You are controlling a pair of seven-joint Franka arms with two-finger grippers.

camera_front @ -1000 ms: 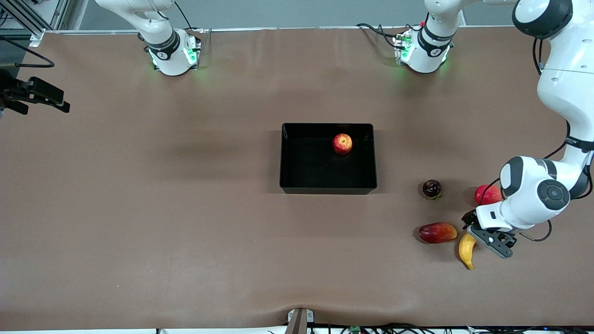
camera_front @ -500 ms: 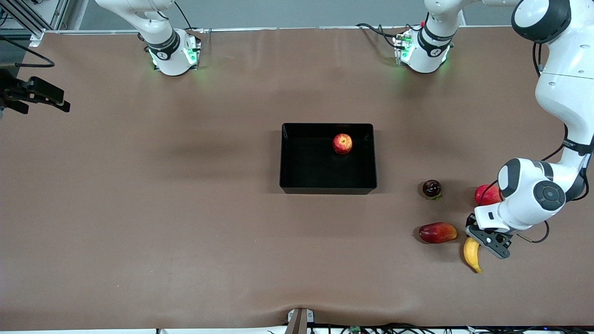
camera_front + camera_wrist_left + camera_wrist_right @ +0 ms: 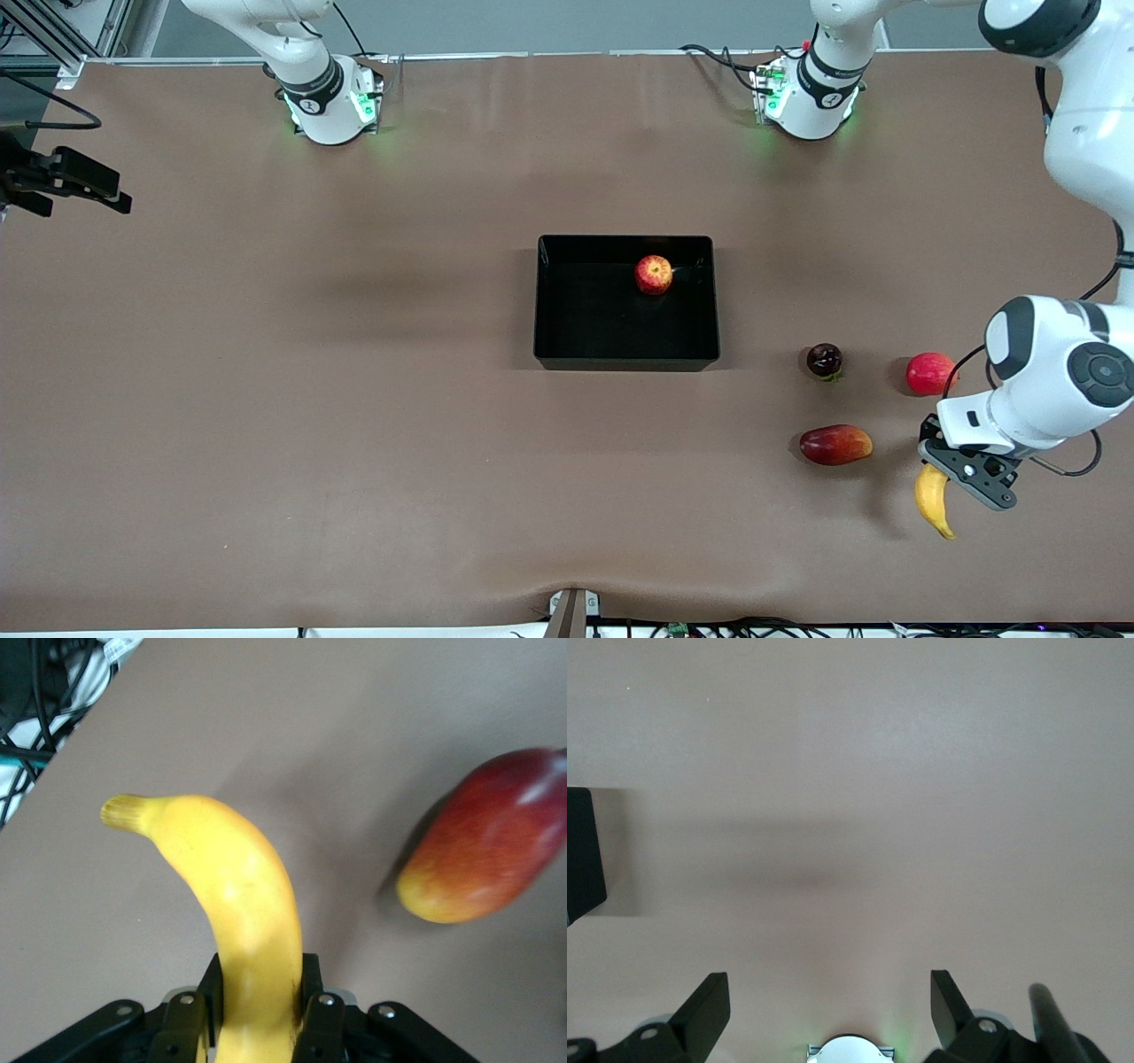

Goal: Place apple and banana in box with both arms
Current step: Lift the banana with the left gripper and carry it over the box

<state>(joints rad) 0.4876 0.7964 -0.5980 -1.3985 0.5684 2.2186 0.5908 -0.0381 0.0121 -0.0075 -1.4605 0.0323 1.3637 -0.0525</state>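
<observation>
— Two arms share the brown table [image 3: 354, 399]; how do we stand with the black box [image 3: 567, 346]?

— We see the box at the middle of the table, with the apple [image 3: 654, 274] resting inside it, close to the wall nearest the arms' bases.

— And the left gripper [image 3: 961, 468]?

— We find it toward the left arm's end of the table, raised over the bare cloth. Its jaws pinch the banana [image 3: 934, 501] around its middle, and the rest of the yellow curve hangs free. In the left wrist view the fingers [image 3: 323, 1019] press against both sides of the banana [image 3: 244, 912].

— What lies around it?

— We count three loose fruits on the table nearby: an elongated red-yellow fruit [image 3: 835, 444], a smooth red round fruit [image 3: 929, 373], and a small dark fruit [image 3: 824, 360].

— And the right gripper [image 3: 830, 1010]?

— We see it waiting over bare table at the right arm's end, jaws spread wide with nothing between them.
</observation>
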